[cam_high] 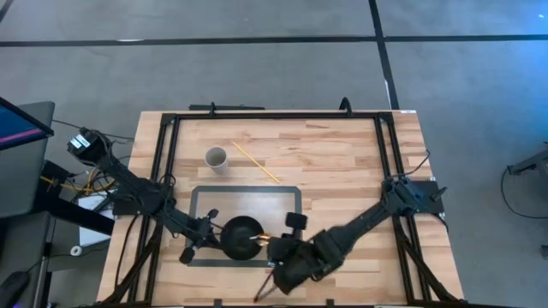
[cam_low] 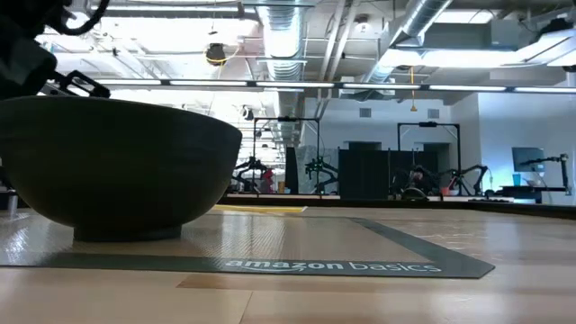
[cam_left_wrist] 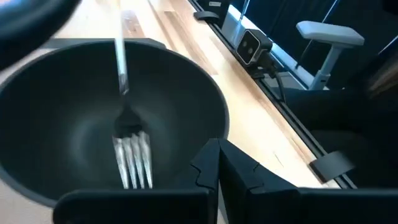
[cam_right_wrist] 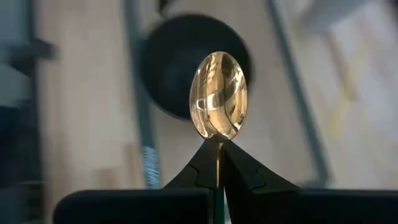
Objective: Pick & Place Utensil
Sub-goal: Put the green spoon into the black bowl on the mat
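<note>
A gold spoon (cam_right_wrist: 218,93) is pinched in the right gripper (cam_right_wrist: 219,142) near the bowl (cam_high: 241,237), where a fork (cam_left_wrist: 132,149) lies; tilted, it could slip and miss. The left gripper's (cam_left_wrist: 214,163) fingers are closed on the bowl's rim.

My two pincers crowd the black bowl (cam_high: 241,237) at the near edge of the worktop (cam_high: 342,171): my left pincer (cam_high: 208,229) sits against its left rim, my right pincer (cam_high: 272,250) just beside its right, gripping a gold spoon (cam_right_wrist: 218,94). A fork (cam_left_wrist: 130,137) stands inside the bowl. Farther back, a cup (cam_high: 216,157) and a yellow stick (cam_high: 256,162) lie near each other; the wood to their right is open.
</note>
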Robot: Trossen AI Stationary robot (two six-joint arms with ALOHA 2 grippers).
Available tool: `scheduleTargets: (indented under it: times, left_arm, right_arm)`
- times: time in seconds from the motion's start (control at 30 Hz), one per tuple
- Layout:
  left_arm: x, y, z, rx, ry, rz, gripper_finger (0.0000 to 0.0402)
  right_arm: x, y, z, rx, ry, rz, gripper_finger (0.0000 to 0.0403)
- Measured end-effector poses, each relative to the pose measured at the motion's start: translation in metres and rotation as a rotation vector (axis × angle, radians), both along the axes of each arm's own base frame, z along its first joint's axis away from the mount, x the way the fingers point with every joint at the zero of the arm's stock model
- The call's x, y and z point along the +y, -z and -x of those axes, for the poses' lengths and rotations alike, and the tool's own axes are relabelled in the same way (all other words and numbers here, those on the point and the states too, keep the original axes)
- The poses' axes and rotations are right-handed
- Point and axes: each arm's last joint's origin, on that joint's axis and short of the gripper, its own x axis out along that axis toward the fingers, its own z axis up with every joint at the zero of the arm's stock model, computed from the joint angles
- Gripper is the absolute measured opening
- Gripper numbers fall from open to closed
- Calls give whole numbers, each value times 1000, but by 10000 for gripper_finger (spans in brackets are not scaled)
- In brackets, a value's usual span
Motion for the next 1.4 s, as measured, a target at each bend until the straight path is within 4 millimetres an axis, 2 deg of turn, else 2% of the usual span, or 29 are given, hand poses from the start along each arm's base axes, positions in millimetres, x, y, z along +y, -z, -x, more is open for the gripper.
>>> scheduleTargets:
  times: [0.1, 0.27, 0.43, 0.57, 0.73, 0.9, 1.03, 1.17, 1.4]
  left_arm:
    - [-4, 2, 1, -33, -17, -38, 6]
    - [-4, 1, 1, -55, -38, -69, 6]
    - [-1, 0, -1, -91, -135, -99, 6]
    - [-1, -3, 0, -109, -139, -84, 6]
    - [-1, -4, 0, -110, -142, -79, 6]
    - [-1, -5, 0, -115, -143, -72, 6]
    - [-1, -6, -1, -124, -147, -65, 6]
    - [-1, -7, -1, -131, -150, -60, 6]
    - [-2, -9, -2, -153, -157, -51, 6]
  right_arm:
    - [-13, -7, -15, -15, -39, -103, 2]
    - [-30, -1, -33, -17, -67, -106, 2]
    - [-43, 27, -53, 67, -88, -141, 1]
    - [-48, 49, -66, 130, -119, -201, 1]
    - [-39, 61, -70, 117, -195, -85, 0]
    - [-41, 26, -54, 64, -172, -58, 0]
    - [-39, 36, -52, 110, -159, -41, 0]
    - [-36, 29, -48, 98, -158, -51, 0]
    - [-37, 47, -50, 126, -116, -60, 0]
